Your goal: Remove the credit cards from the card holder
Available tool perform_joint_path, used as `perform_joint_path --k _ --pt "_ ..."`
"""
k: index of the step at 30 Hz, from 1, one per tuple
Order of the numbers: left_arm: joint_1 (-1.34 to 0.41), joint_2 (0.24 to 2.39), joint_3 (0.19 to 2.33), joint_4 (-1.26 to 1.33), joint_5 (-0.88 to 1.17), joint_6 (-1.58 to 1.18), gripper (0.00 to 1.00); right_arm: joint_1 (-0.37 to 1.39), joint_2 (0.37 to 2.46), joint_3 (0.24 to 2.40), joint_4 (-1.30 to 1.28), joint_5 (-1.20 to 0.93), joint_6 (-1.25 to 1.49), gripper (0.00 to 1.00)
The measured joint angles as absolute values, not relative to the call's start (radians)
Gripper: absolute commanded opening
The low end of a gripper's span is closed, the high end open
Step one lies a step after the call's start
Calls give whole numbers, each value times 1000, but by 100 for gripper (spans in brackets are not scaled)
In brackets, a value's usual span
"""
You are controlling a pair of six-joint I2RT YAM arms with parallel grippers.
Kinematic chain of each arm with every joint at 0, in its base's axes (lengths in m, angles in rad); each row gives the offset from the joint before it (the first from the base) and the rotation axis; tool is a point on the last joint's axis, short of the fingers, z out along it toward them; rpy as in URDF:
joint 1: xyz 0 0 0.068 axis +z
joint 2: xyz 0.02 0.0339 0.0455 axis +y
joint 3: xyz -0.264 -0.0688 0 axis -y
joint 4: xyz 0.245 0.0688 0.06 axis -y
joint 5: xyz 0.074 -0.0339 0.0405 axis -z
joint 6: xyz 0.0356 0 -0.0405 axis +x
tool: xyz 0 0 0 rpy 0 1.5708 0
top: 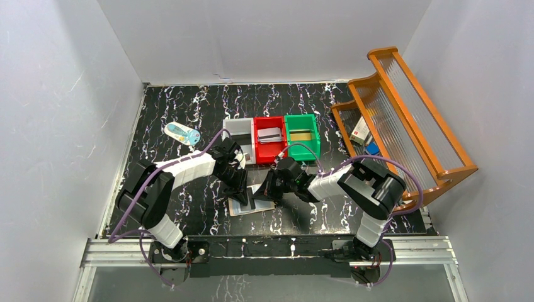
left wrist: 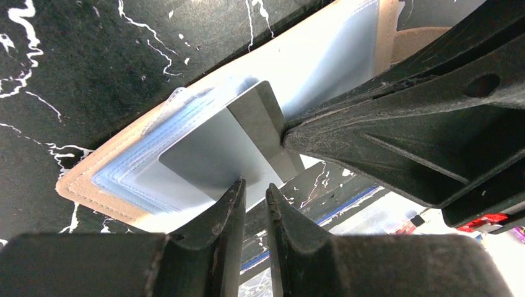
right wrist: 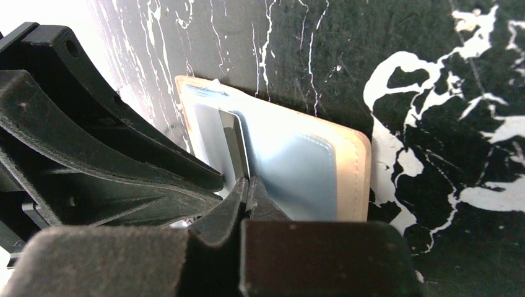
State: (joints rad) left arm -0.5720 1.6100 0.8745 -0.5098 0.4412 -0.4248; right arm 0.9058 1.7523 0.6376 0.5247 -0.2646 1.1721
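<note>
The wallet (top: 242, 209) lies open on the black marbled table (top: 189, 107) near our bases, white walls (top: 252, 38) around, its long side running left to right. Our right claw (right wrist: 247, 185) pinches a grey card (left wrist: 210, 154) poking from its pocket. Our left claw (left wrist: 255, 192) stands slightly apart. From above, both claws hide most of it.
</note>
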Motion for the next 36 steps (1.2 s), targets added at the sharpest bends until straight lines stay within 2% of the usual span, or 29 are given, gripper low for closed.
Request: perform_joint_path --k 18,26,36 --pt "-579 1595 874 -519 406 -419 20 883 1644 567 472 -219 1174 0" --pt "-579 1596 874 -520 406 -416 19 881 1662 564 521 -252 1205 19" --pt "-578 1597 866 -511 410 -416 16 873 1770 506 745 -333 1316 25"
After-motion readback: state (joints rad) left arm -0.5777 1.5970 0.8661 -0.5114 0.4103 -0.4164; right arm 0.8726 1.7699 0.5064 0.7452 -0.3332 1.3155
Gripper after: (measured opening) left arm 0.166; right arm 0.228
